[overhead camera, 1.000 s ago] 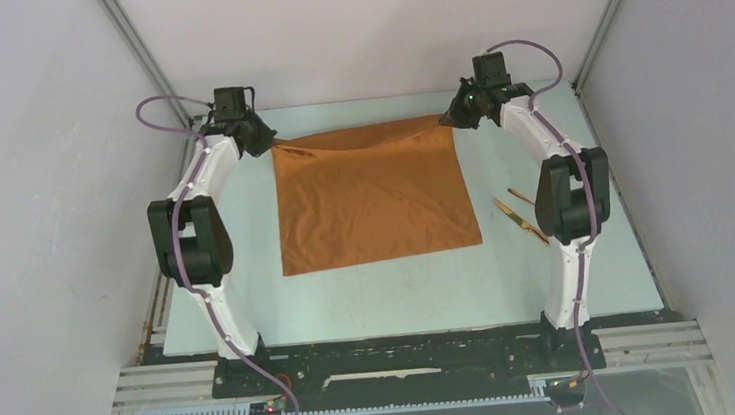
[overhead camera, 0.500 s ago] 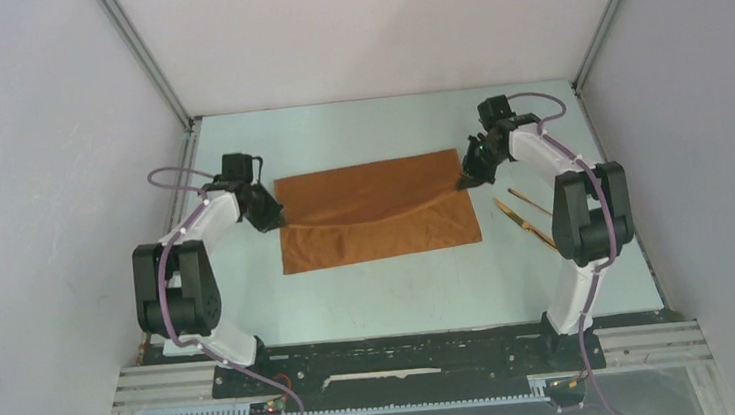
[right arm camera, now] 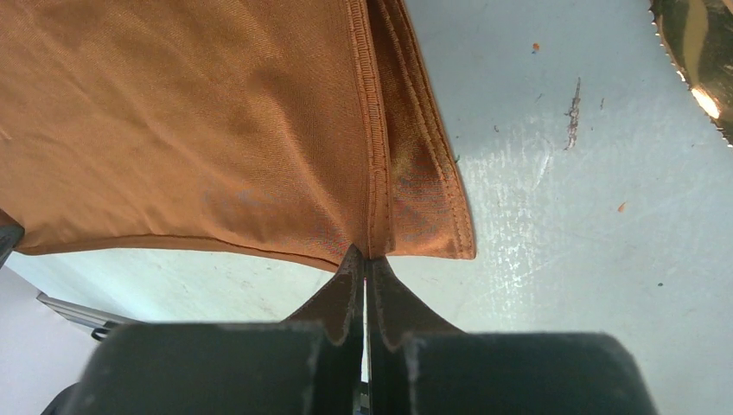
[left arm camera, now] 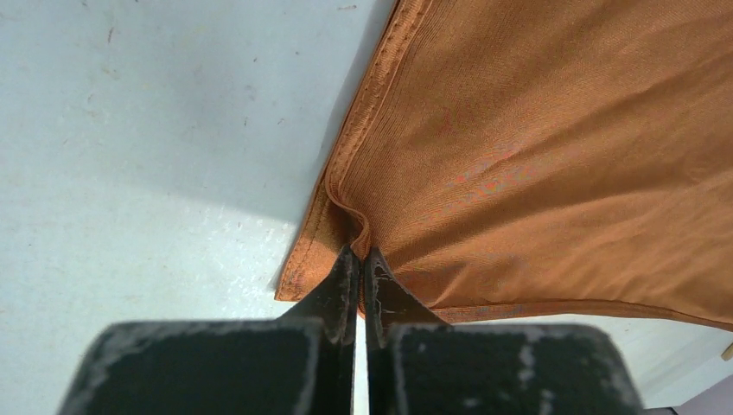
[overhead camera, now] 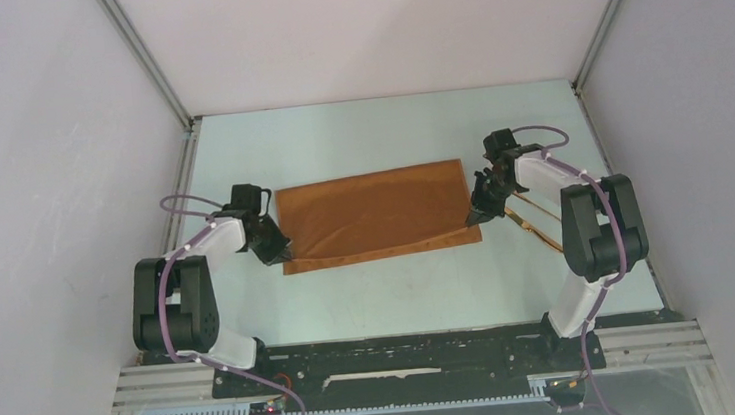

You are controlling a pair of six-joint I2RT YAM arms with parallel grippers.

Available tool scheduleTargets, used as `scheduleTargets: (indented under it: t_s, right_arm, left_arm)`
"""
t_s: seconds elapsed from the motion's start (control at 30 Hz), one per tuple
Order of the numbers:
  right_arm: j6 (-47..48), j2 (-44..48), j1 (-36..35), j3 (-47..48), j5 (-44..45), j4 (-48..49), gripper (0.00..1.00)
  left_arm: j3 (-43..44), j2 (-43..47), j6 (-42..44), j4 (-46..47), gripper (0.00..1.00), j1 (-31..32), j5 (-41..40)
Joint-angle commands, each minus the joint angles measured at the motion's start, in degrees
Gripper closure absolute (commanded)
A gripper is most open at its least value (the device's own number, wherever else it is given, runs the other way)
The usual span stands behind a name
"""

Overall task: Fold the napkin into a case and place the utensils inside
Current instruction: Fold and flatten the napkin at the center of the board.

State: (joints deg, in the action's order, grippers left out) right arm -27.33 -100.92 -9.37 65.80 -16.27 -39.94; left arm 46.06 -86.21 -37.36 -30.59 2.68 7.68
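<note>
The rust-orange napkin (overhead camera: 376,212) lies on the table folded over toward me into a wide double-layer rectangle. My left gripper (overhead camera: 282,256) is shut on its top layer's hem at the near left corner, seen close in the left wrist view (left arm camera: 361,257). My right gripper (overhead camera: 474,217) is shut on the top layer's hem at the near right corner, seen close in the right wrist view (right arm camera: 364,256). The top layer's near edge sits just short of the bottom layer's near edge. The two golden utensils (overhead camera: 533,219) lie right of the napkin, partly hidden by my right arm; a serrated golden edge (right arm camera: 700,78) shows in the right wrist view.
The pale green table (overhead camera: 401,295) is bounded by grey walls on the left, right and back. A metal rail with the arm bases (overhead camera: 407,360) runs along the near edge.
Both grippers have carried the napkin's far edge toward me and down, from the table's back to the napkin's near edge. The cloth went from a flat square to a halved rectangle.
</note>
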Motion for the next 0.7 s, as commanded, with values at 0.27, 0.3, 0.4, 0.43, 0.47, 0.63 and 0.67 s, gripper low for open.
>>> scheduleTargets:
  t_s: [0.27, 0.3, 0.4, 0.43, 0.47, 0.63, 0.67]
  right_arm:
    - [1.0, 2.6, -0.2, -2.7, -0.1, 3.4, 1.0]
    - [1.0, 2.5, -0.2, -2.7, -0.1, 3.4, 1.0]
    - [1.1, 2.6, -0.3, -3.2, -0.4, 3.5, 1.0]
    - [1.1, 2.7, -0.3, -3.4, -0.6, 3.4, 1.0]
    - [1.1, 2.9, -0.3, -3.6, -0.5, 3.4, 1.0]
    - [1.2, 3.7, -0.4, -5.1, -0.6, 3.6, 1.0]
    - [1.2, 3.7, -0.5, -5.4, -0.6, 3.6, 1.0]
  left_arm:
    - [-1.7, 2.9, 1.1, 1.7, 1.0, 0.7, -3.6]
    - [-1.9, 3.2, 1.0, 1.7, 1.0, 0.7, -3.7]
    - [-2.8, 4.3, 1.0, 1.7, 1.0, 0.7, -4.5]
    - [-3.0, 4.7, 1.0, 1.8, 1.0, 0.7, -4.5]
    - [-3.3, 5.1, 1.1, 1.7, 1.0, 0.7, -4.5]
    - [-4.3, 6.4, 1.1, 1.6, 1.0, 0.7, -4.4]
    - [-4.4, 6.4, 1.0, 1.7, 1.0, 0.8, -4.3]
